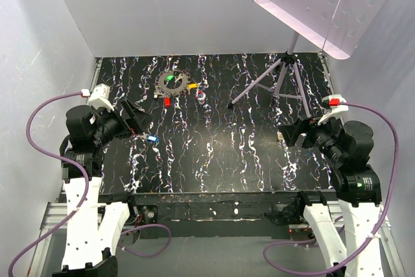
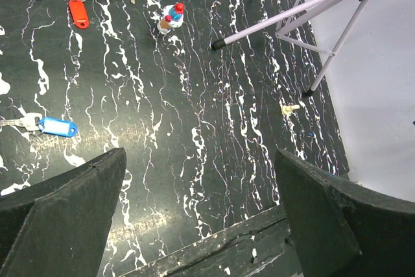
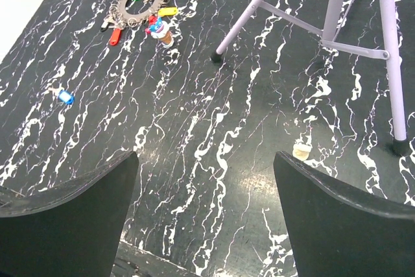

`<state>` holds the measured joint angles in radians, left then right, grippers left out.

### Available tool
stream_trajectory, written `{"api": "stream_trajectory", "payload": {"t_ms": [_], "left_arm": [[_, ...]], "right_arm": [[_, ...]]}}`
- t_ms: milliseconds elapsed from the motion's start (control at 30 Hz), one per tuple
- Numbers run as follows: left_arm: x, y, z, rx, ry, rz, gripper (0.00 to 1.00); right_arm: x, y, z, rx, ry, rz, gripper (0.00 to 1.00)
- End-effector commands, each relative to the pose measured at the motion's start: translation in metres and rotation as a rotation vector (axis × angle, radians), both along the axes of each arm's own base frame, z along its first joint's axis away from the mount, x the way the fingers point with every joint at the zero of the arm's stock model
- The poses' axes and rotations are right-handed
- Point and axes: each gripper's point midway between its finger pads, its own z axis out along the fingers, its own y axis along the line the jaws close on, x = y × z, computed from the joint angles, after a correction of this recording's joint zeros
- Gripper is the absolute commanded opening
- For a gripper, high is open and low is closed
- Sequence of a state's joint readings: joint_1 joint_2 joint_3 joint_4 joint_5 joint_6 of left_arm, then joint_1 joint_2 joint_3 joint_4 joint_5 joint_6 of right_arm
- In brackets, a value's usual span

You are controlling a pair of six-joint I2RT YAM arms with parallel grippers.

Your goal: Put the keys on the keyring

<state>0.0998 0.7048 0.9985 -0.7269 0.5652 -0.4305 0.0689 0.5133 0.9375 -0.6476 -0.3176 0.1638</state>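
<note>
**Both claws wide open, blue key lying apart from the ring**

Top view: the keyring point(image 1: 172, 81) lies flat left of centre near the back of the table point(image 1: 246, 160). Green key point(image 1: 170, 78) sits over its centre hole, yellow key point(image 1: 192, 85) at its right rim, red key point(image 1: 167, 102) just below it. Cannot tell whether any is hooked on. Blue key point(image 1: 153, 139) is well apart from the ring, just beside the left gripper point(image 1: 137, 121). The right gripper point(image 1: 290, 132) is near the tripod stand point(image 1: 280, 76).

Left wrist: left gripper point(image 2: 201, 222) is spread wide with nothing between its fingers. Blue key point(image 2: 57, 126) is on the table ahead, to the left.

Right wrist: right gripper point(image 3: 204, 218) is spread wide and empty. A beige lump point(image 3: 301, 151) lies just ahead. Keyring point(image 3: 133, 6) is far off to the left.
</note>
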Motion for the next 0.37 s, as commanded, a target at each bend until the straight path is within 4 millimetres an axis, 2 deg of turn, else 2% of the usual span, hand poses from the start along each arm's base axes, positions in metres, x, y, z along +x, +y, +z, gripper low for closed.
{"api": "stream_trajectory", "payload": {"t_ms": [0,333], "left_arm": [[-0.003,0.001,0.006,0.015,-0.041,0.008,0.98],[-0.014,-0.001,-0.003,0.016,-0.061,-0.001,0.98]], "right_arm": [[0.007,0.000,0.012,0.028,-0.064,-0.010,0.94],[0.009,0.002,0.004,0.028,-0.049,0.009,0.95]]}}
